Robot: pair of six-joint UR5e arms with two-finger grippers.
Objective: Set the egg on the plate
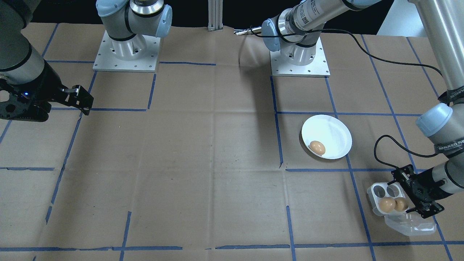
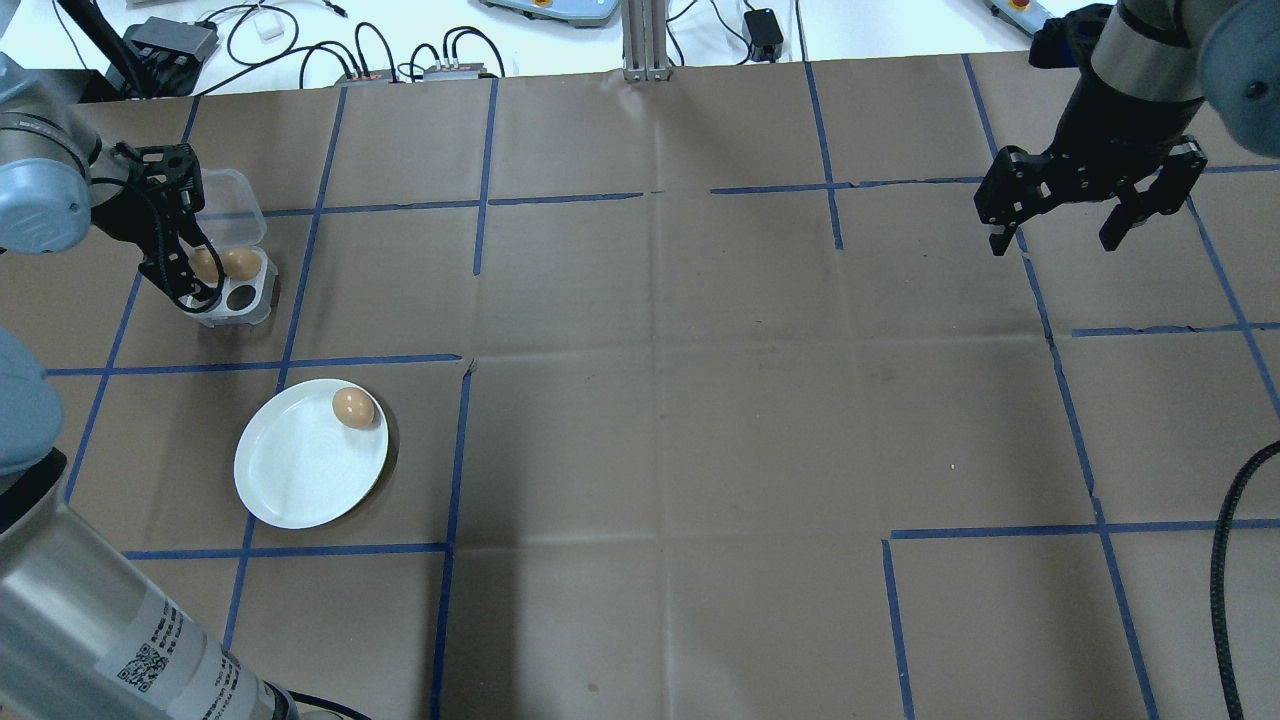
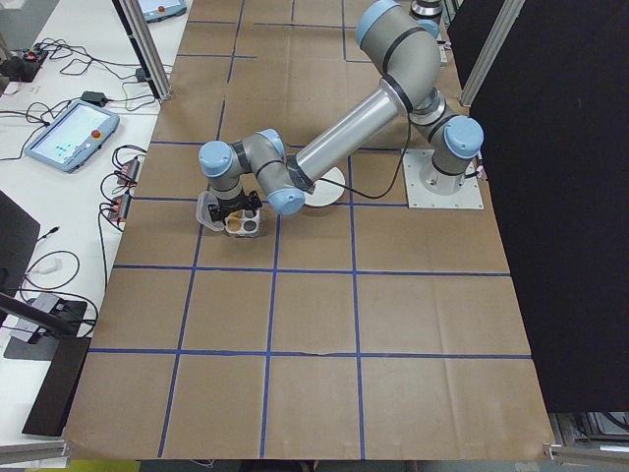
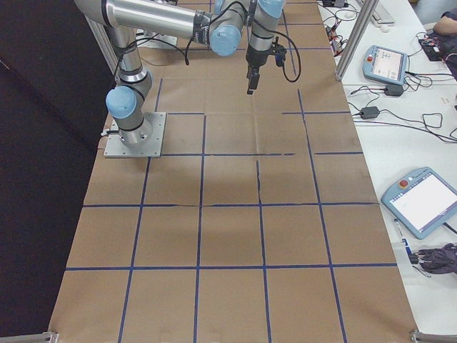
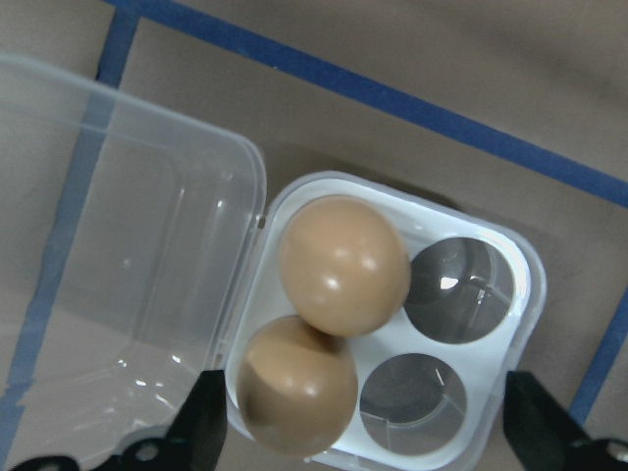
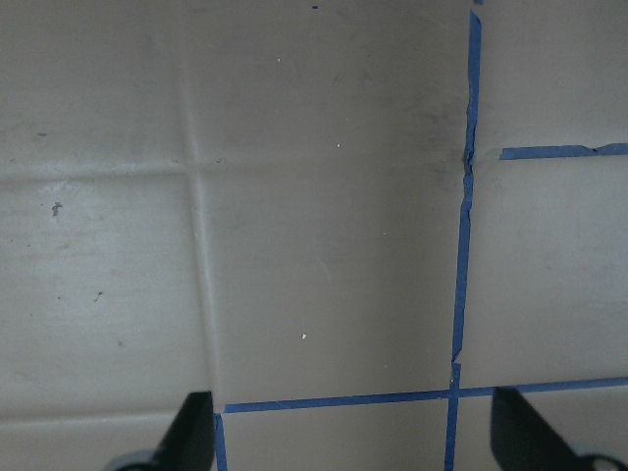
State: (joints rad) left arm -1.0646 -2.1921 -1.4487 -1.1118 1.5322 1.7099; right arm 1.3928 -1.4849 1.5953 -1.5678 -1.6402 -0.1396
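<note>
The table (image 2: 700, 420), covered in brown paper with blue tape lines, carries everything on the robot's left side, so only one arm has work to do. Take the plate (image 2: 300, 470) as the landmark. It sits flat and white within reach of the left arm, and one brown egg (image 2: 352, 407) already lies on it near the rim on the side toward the middle of the table.

The clear carton lies just beyond the plate, farther from the robot, with its lid (image 2: 232, 205) folded back flat so the cups are reachable from above. Two of its four cups hold eggs (image 5: 343, 265), side by side and touching; the other two cups (image 5: 461, 289) are empty.

The left gripper (image 2: 185, 245) hangs directly over the carton, its jaws spread wide and holding nothing, straddling the egg row in the wrist view; I judge it is lining up to take another egg for the plate.

The right gripper (image 2: 1085, 210) waits well apart from the plate, across the table, above bare paper, jaws open and empty, seemingly parked out of the way.
</note>
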